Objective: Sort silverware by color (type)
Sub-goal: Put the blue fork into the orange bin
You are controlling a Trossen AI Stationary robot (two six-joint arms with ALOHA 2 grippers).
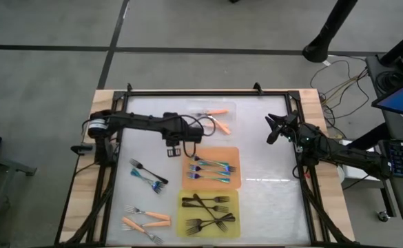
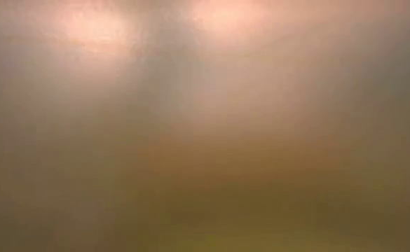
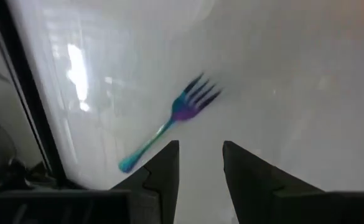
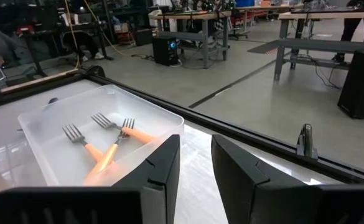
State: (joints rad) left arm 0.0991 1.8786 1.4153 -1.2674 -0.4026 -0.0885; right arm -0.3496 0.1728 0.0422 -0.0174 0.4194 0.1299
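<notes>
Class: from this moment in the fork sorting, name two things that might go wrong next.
1. The left end effector, empty and open, hovers just left of the trays; the loose teal-handled metal forks lie overlapping, so it may lift two or none.
2. The orange-handled forks near the table's front edge might get nudged off.

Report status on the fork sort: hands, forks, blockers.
Left hand open, empty, above table between clear tray and loose teal forks. Right hand open, idle at right edge. Orange forks still unsorted. Low view obscured.
</notes>
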